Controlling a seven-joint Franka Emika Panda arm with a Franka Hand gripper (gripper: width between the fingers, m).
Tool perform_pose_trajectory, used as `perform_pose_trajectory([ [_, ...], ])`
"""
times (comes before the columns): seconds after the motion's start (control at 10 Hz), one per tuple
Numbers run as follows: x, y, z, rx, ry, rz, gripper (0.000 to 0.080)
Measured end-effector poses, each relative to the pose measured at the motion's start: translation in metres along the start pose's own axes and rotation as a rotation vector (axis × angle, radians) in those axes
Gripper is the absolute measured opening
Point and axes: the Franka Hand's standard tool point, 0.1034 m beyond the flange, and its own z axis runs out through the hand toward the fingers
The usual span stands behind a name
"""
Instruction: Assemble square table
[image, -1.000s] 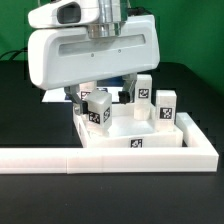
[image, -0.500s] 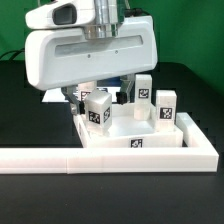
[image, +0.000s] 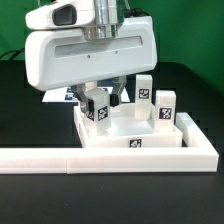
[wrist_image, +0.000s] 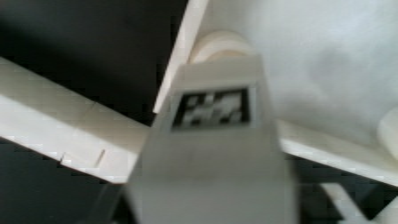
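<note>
Assembly looks nearly done: the tabletop (image: 135, 135) lies on the counter (image: 100, 195) against the L-shaped rail (image: 110, 158), with three legs (image: 144, 92) standing in its corners. The claw (image: 104, 101) straddles another leg (image: 98, 108); whether it grips yet cannot be told.

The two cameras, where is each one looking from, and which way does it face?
Exterior view: sits off the arm, low at the table's edge, facing the tabletop over the long white rail; the robot's white wrist housing and fingers show.
Wrist view: rides on the wrist, looking down the fingers; no fingers are clearly visible.
Shared: the tagged leg, very close in the wrist view.
</note>
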Motion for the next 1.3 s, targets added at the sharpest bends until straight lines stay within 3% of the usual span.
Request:
perform_pose_trajectory([
  [0.1,0.0,0.0,0.001,0.0,-0.001,0.001,0.0288],
  [0.4,-0.001,0.001,0.001,0.0,-0.001,0.001,0.0288],
  [0.9,-0.003,0.008,0.0,-0.044,0.051,0.076,0.029],
  [1.3,-0.001,0.011,0.001,-0.04,0.087,0.408,0.029],
])
